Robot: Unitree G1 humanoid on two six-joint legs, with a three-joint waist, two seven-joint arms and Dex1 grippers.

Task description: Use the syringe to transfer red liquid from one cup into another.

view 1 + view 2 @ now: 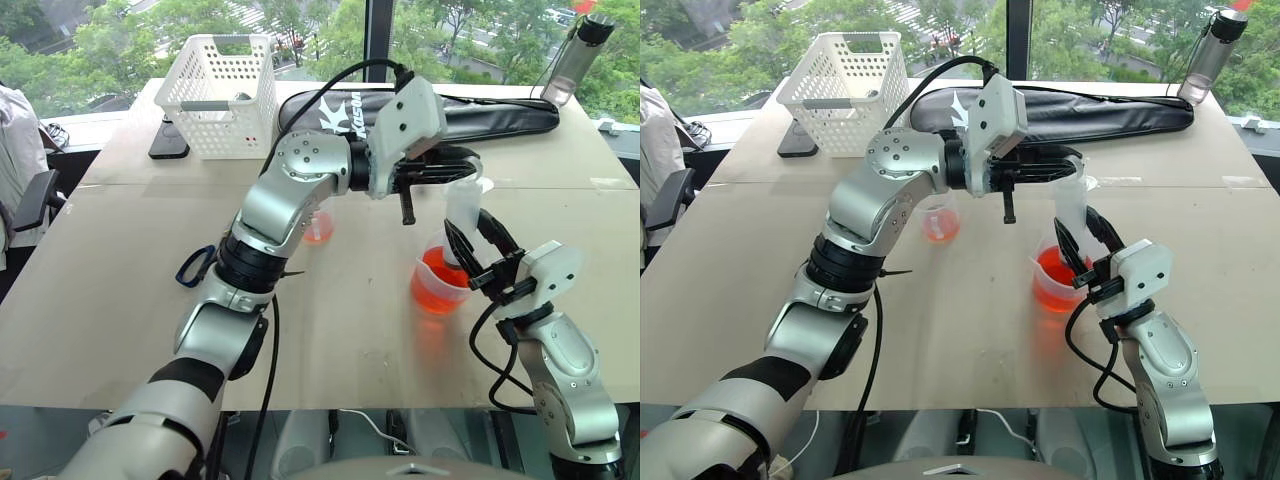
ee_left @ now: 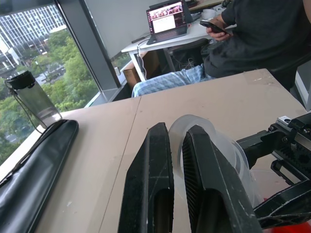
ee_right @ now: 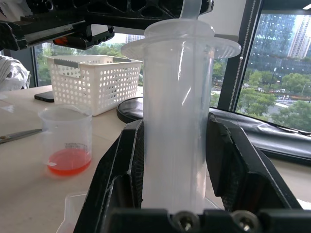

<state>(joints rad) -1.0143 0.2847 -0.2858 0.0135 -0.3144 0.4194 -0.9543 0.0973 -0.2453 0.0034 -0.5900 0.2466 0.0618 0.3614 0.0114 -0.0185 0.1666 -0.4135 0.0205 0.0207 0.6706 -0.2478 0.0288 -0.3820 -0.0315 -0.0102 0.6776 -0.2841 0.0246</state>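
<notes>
Standing upright in the wide handled beaker (image 1: 438, 283), the syringe (image 1: 462, 208) has its barrel clamped between the right gripper (image 1: 483, 247) jaws, which sit partly open around the clear tube. The right wrist view shows both black fingers (image 3: 127, 165) pressed against the barrel sides, flange up top. The beaker holds a good amount of red liquid (image 1: 437, 287) and sits on the tabletop (image 1: 120, 300) toward the robot's right.

The left gripper (image 1: 468, 166) reaches across level, and its jaws are pinched tight on the white plunger ring (image 2: 194, 127) at the syringe's top. You can see the ring poking out between the two fingers (image 2: 151, 179) in the left wrist view.

The smaller tapered cup (image 3: 68, 145) sits on the tabletop well left of the beaker, partly behind the left arm, with a shallow layer of red liquid at the bottom. White basket (image 1: 220, 92) and a black bag (image 1: 480, 112) are at the far side, scissors (image 1: 196, 265) near the left arm.
</notes>
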